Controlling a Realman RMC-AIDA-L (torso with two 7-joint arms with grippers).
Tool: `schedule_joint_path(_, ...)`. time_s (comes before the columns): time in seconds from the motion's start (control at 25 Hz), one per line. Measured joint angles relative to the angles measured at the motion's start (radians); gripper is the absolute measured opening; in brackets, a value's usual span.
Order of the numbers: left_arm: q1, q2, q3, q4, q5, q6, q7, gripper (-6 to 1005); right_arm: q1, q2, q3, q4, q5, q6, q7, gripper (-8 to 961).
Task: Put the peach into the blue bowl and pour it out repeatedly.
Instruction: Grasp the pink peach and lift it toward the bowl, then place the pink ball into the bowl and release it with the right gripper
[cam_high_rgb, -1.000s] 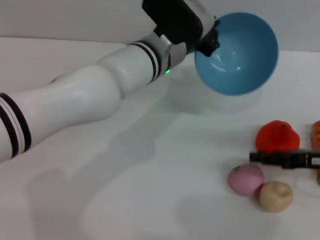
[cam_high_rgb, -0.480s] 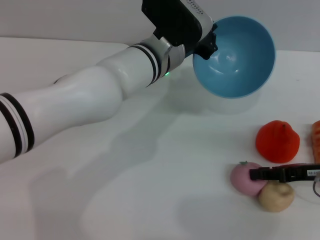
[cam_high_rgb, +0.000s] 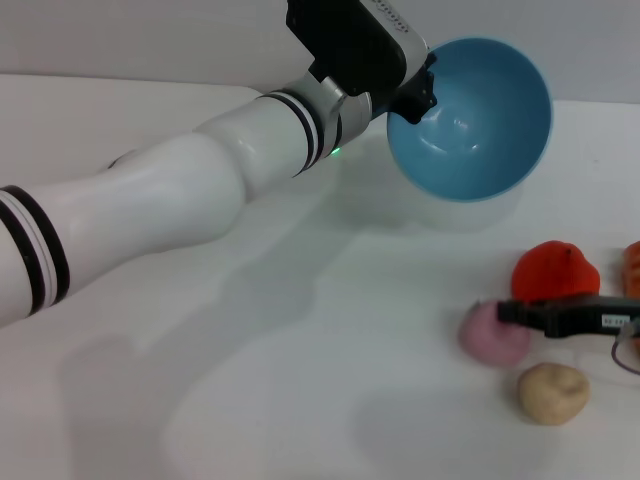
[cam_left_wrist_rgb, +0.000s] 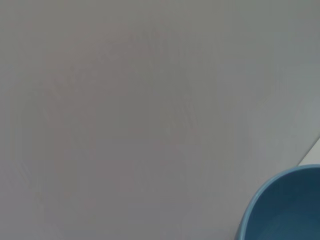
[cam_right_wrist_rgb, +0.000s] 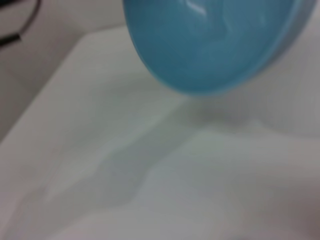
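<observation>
The blue bowl (cam_high_rgb: 470, 120) is held up at the back of the table, tilted with its opening facing the front; it looks empty. My left gripper (cam_high_rgb: 413, 95) is shut on its rim. The bowl also shows in the left wrist view (cam_left_wrist_rgb: 287, 210) and the right wrist view (cam_right_wrist_rgb: 210, 45). The pink peach (cam_high_rgb: 490, 340) is at the front right, just apart from the beige lump. My right gripper (cam_high_rgb: 507, 317) reaches in from the right edge, and one black finger (cam_high_rgb: 560, 316) lies across the peach's top. It seems shut on the peach.
A red-orange fruit (cam_high_rgb: 556, 270) sits just behind the right gripper. A beige potato-like lump (cam_high_rgb: 552, 392) lies in front of the peach. Another orange thing (cam_high_rgb: 632, 262) shows at the right edge. My left arm (cam_high_rgb: 180, 200) spans the table's left half.
The right gripper dropped onto the peach, then moved back with it, so the peach has left the beige lump's side. The bowl stayed raised and barely shifted.
</observation>
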Motion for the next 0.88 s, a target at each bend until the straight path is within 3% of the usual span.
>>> schedule_joint_path(0.24, -0.014, 0.007, -0.033, 0.0, 0.0, 0.066, 0.0, -1, -0.004, -0.004, 0.0, -0.103, 0.09, -0.13, 0.002, 59)
schedule_joint_path(0.4, -0.046, 0.01, -0.215, -0.022, 0.0, 0.279, -0.001, -1, -0.018, -0.004, 0.0, -0.266, 0.177, -0.279, 0.037, 39)
schedule_joint_path(0.52, -0.091, 0.011, -0.286, -0.084, 0.024, 0.411, -0.031, -1, -0.028, -0.003, 0.001, -0.387, 0.209, -0.318, 0.087, 41)
schedule_joint_path(0.68, -0.151, 0.014, -0.336, -0.141, 0.181, 0.577, -0.211, -2, -0.042, -0.002, 0.008, -0.49, 0.265, -0.326, 0.109, 56)
schedule_joint_path(0.88, -0.183, 0.007, -0.348, -0.132, 0.342, 0.728, -0.421, -2, -0.033, -0.003, -0.011, -0.472, 0.27, -0.297, 0.11, 75)
